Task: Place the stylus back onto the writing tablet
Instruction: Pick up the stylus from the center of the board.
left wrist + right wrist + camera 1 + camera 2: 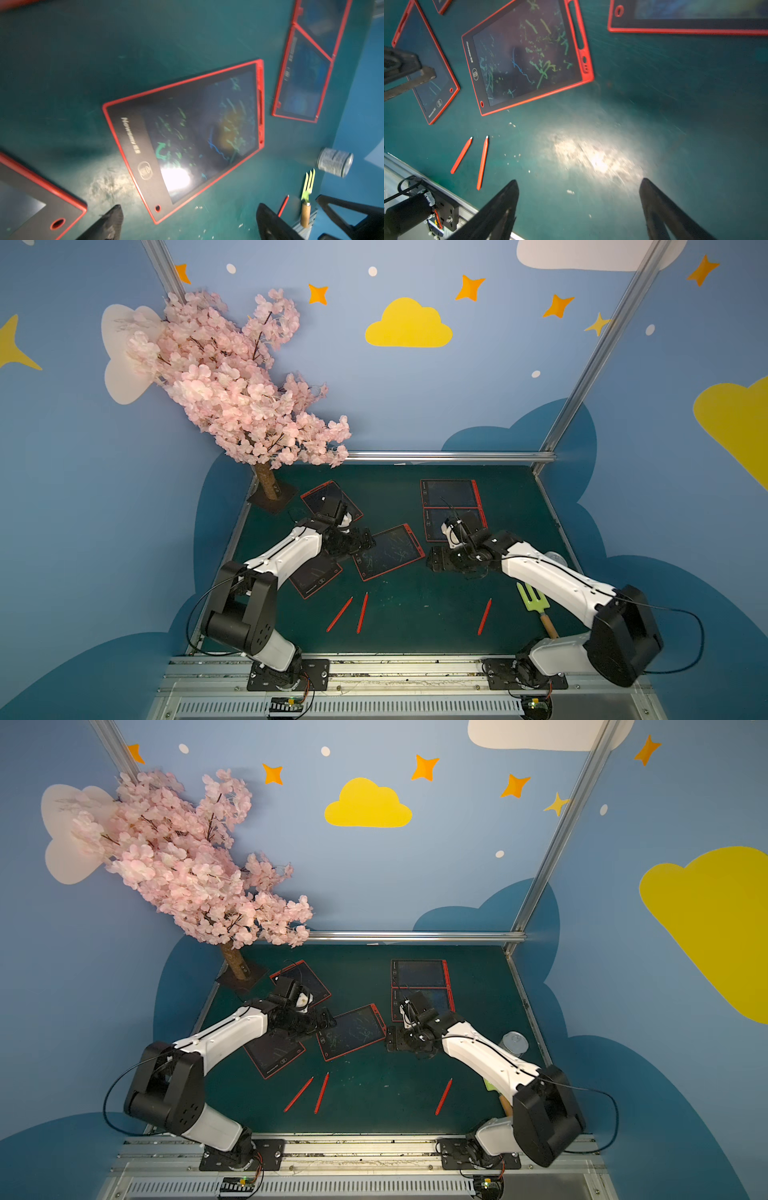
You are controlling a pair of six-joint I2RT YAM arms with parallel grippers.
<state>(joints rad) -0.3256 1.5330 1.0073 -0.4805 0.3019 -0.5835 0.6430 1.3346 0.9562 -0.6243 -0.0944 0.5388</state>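
Note:
Three red styluses lie loose on the green mat near the front: two side by side (339, 614) (362, 612) and one further right (484, 616); the pair also shows in the right wrist view (461, 155) (482, 163). A red-framed writing tablet (388, 551) with green scribbles lies mid-table, tilted, its side stylus slot (577, 27) vacant. My left gripper (365, 538) hovers open at that tablet's left edge, with nothing between its fingers (189, 207). My right gripper (432, 560) hovers open just right of the tablet, over bare mat (579, 180).
Other red tablets lie at the back left (328, 499), under the left arm (316, 576), and as a pair at the back right (451, 493). A green toy fork (533, 601) and a tin can (514, 1044) sit by the right arm. A blossom tree (232, 385) stands back left.

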